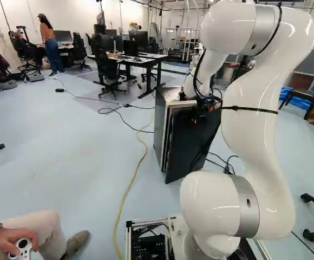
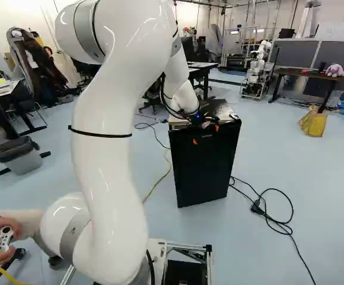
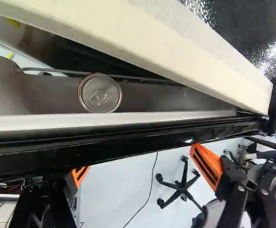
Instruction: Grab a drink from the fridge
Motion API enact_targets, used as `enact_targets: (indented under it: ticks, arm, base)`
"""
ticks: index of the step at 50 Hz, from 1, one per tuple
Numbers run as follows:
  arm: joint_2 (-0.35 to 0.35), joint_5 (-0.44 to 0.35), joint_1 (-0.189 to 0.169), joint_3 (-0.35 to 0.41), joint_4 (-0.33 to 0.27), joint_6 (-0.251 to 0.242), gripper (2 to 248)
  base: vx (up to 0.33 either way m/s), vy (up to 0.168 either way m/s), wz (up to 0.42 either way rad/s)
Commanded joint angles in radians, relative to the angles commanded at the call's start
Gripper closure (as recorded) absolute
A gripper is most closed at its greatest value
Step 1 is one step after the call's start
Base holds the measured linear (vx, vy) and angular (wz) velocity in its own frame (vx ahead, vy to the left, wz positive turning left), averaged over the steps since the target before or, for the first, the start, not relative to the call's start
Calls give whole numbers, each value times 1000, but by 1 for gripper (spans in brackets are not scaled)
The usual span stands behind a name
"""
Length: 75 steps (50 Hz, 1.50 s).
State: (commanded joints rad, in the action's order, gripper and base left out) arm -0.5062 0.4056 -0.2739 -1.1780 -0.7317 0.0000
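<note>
My gripper [image 2: 206, 134] is at the top edge of the black fridge door [image 2: 204, 169], on its outer side; in the left base view the gripper [image 1: 202, 115] shows there too. The small fridge [image 1: 160, 122] has its door [image 1: 192, 146] partly open. From the wrist, the gripper [image 3: 142, 169] stands open, its orange-padded fingers wide apart beside the door's black edge [image 3: 104, 151], nothing gripped. Beyond that edge, a drink can [image 3: 100, 93] stands upright behind a thin rail on the door's inner side, seen from above. The fridge's cream rim [image 3: 142, 45] lies past the gap.
A yellow cable [image 1: 131, 181] runs over the floor beside the fridge. Black cables [image 2: 271, 214] lie on its other side. Desks and office chairs [image 1: 109, 73] stand farther back. Another robot [image 2: 257, 71] stands in the distance. A wheeled chair base [image 3: 180, 186] shows beyond the fingers.
</note>
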Motion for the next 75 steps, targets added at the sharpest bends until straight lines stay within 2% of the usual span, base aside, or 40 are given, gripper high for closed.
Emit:
enact_targets:
  ticks: [35,56,75]
  arm:
    - [38,0,-1,15,1,0,3]
    - [69,0,-8,57,2,0,3]
    - [80,0,-6,72,64,0,3]
  base:
    - [0,0,0]
    - [0,0,0]
    - [0,0,0]
